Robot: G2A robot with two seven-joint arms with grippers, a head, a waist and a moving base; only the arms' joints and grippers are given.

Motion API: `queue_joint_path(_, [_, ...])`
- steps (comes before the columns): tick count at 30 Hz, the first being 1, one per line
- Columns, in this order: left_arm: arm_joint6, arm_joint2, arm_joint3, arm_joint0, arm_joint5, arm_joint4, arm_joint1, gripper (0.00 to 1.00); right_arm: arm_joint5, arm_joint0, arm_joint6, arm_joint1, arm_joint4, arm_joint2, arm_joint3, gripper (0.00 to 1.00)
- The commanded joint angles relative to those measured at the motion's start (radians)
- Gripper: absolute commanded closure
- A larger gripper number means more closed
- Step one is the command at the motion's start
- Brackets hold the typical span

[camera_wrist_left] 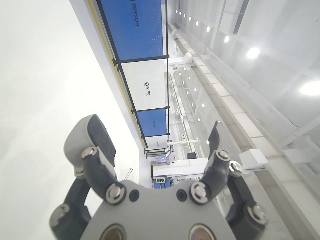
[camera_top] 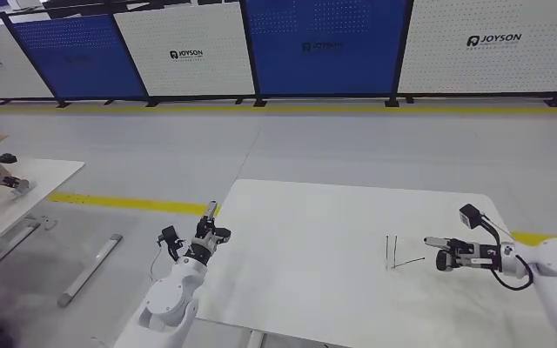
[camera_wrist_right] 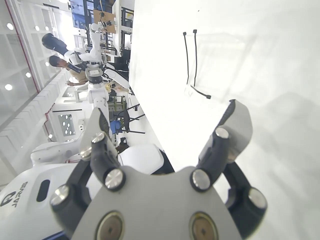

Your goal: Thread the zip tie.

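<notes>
Three black zip ties lie on the white table (camera_top: pixel 305 261) toward its right side. Two long zip ties (camera_top: pixel 392 249) (camera_wrist_right: pixel 191 58) lie side by side, and a shorter zip tie (camera_top: pixel 409 260) (camera_wrist_right: pixel 200 92) lies at an angle by their ends. My right gripper (camera_top: pixel 429 242) (camera_wrist_right: pixel 166 118) stands open just right of them, above the table, holding nothing. My left gripper (camera_top: pixel 210 211) (camera_wrist_left: pixel 157 136) is open and empty at the table's left edge, far from the ties, which appear small and distant as zip ties (camera_wrist_left: pixel 128 172) in the left wrist view.
Bare white tabletop stretches between the two arms. A second table (camera_top: pixel 35 174) stands off to the left, with a metal bar (camera_top: pixel 87 270) on the floor beside it. Blue and white panels (camera_top: pixel 322 48) close off the back.
</notes>
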Motion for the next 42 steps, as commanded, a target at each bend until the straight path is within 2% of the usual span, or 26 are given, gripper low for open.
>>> queue_joint_path(1, [0.0,0.0,0.0,0.0,0.0,0.0,0.0,0.0,0.0,0.0,0.0,0.0,0.0,0.0,0.0,0.0])
queue_joint_path(8, [0.0,0.0,0.0,0.0,0.0,0.0,0.0,0.0,0.004,-0.002,-0.011,0.0,-0.007,-0.002,0.0,0.0])
queue_joint_path(10, [0.0,0.0,0.0,0.0,0.0,0.0,0.0,0.0,0.036,-0.007,-0.085,-0.004,-0.054,-0.017,-0.022,0.0])
queue_joint_path(12, [0.0,0.0,0.0,0.0,0.0,0.0,0.0,0.0,0.057,-0.009,-0.117,-0.009,-0.083,-0.034,-0.036,0.0])
queue_joint_path(19, [0.0,0.0,0.0,0.0,0.0,0.0,0.0,0.0,0.096,0.02,-0.134,-0.033,-0.102,-0.076,0.004,0.0])
queue_joint_path(28, [0.0,0.0,0.0,0.0,0.0,0.0,0.0,0.0,0.096,0.02,-0.134,-0.033,-0.102,-0.076,0.004,0.0])
queue_joint_path(34, [0.0,0.0,0.0,0.0,0.0,0.0,0.0,0.0,0.097,-0.005,-0.157,-0.029,-0.102,-0.067,-0.006,0.0])
queue_joint_path(35, [0.0,0.0,0.0,0.0,0.0,0.0,0.0,0.0,0.097,-0.006,-0.156,-0.028,-0.102,-0.064,-0.007,0.12])
queue_joint_path(36, [0.0,0.0,0.0,0.0,0.0,0.0,0.0,0.0,0.099,-0.007,-0.155,-0.027,-0.102,-0.062,-0.006,0.08])
queue_joint_path(38, [0.0,0.0,0.0,0.0,0.0,0.0,0.0,0.0,0.105,-0.009,-0.156,-0.025,-0.107,-0.06,-0.007,0.1])
queue_joint_path(39, [0.0,0.0,0.0,0.0,0.0,0.0,0.0,0.0,0.107,-0.009,-0.157,-0.025,-0.107,-0.059,-0.005,0.08])
queue_joint_path(40, [0.0,0.0,0.0,0.0,0.0,0.0,0.0,0.0,0.109,-0.009,-0.156,-0.025,-0.107,-0.057,-0.004,0.17])
queue_joint_path(41, [0.0,0.0,0.0,0.0,0.0,0.0,0.0,0.0,0.111,-0.009,-0.155,-0.024,-0.106,-0.056,-0.001,0.34])
queue_joint_path(42, [0.0,0.0,0.0,0.0,0.0,0.0,0.0,0.0,0.111,-0.009,-0.154,-0.024,-0.106,-0.055,0.0,0.34])
